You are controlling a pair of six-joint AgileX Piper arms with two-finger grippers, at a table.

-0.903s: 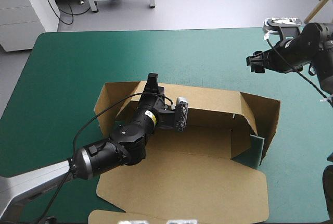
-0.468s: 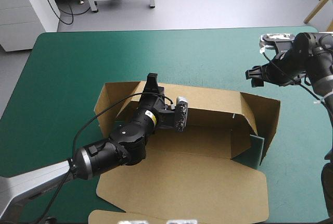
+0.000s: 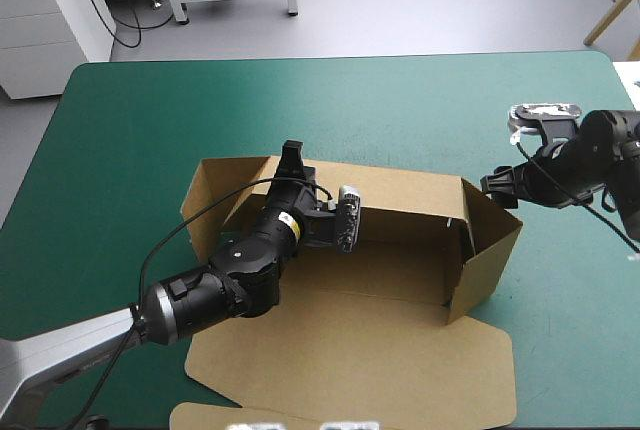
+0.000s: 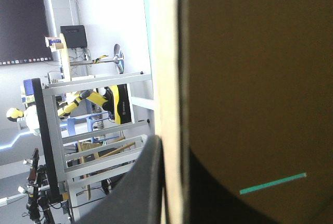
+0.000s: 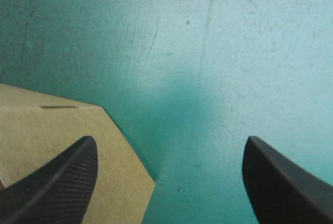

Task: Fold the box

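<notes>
My right claw (image 3: 497,183) apart, just outside box (image 3: 400,260) right end wall, nearest arm; my left claw (image 3: 292,154) clamped on back wall.

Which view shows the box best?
The high view: nearly the whole box shows, walls raised, lid flat. The left wrist view shows only one wall's edge close up, the right wrist view only a corner.

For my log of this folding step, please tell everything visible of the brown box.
The box is one cut sheet of brown board, half folded on the teal-green table. Its far long wall and both end walls stand up; the wide lid panel lies flat toward the near edge. The left gripper is shut on the far wall's top edge. The open right gripper is at the right end wall's outer side.
</notes>
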